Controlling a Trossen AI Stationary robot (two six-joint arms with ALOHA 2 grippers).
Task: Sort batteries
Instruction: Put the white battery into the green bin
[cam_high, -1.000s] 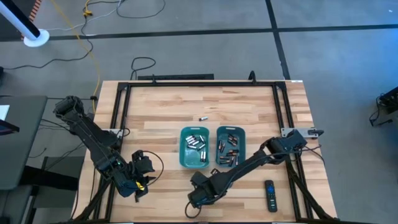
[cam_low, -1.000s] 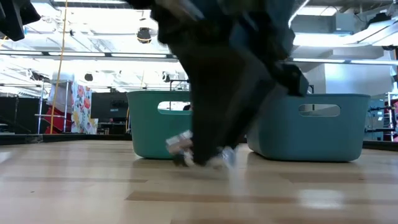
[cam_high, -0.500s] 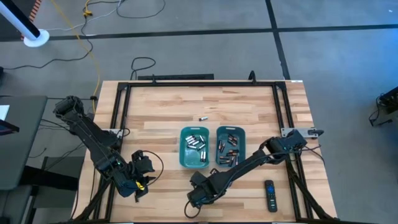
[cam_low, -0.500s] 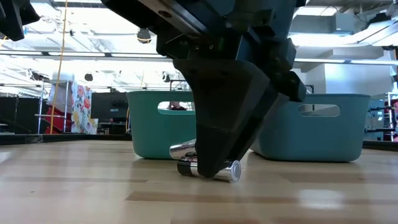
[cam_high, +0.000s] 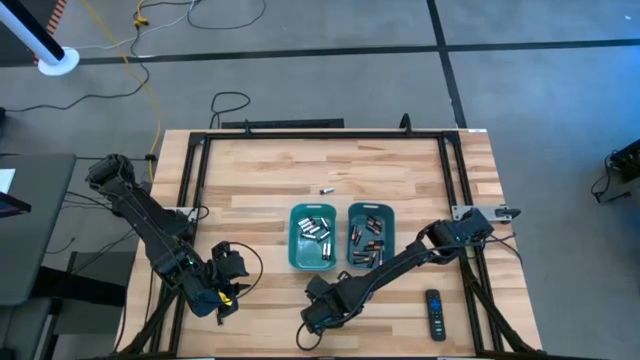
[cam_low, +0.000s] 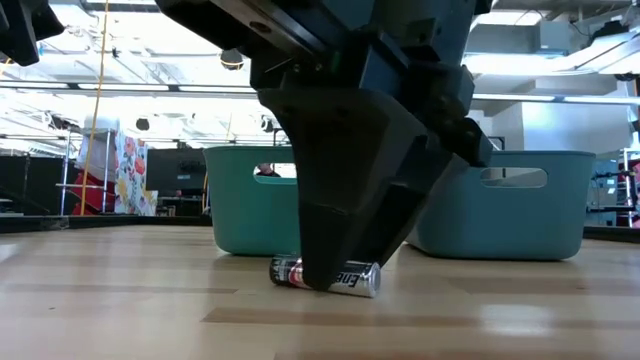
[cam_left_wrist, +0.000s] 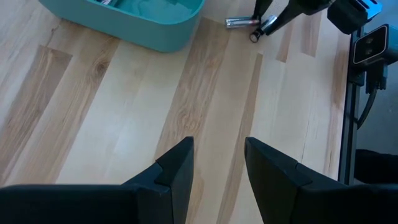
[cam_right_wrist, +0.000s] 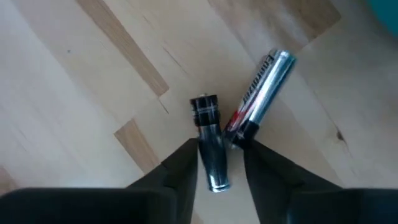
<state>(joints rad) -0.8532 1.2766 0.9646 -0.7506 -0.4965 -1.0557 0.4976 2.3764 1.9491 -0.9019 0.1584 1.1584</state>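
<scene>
Teal bins (cam_high: 313, 238) sit mid-table; your left gripper (cam_left_wrist: 217, 163) waits open and empty at the near left. Your right gripper (cam_right_wrist: 219, 163) straddles a dark battery (cam_right_wrist: 209, 140), jaws parted, silver battery (cam_right_wrist: 260, 96) touching it; closing may pinch both or roll one away.

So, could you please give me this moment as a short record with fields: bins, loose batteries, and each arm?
left bin: holds silvery cells
right bin: holds dark cells
far loose battery: alone, beyond the bins
near batteries: two on the table in front of the bins
right gripper: down at the near batteries, one cell between its fingers
left gripper: fingers apart, empty, at near left of the table
remote control: near right edge
</scene>
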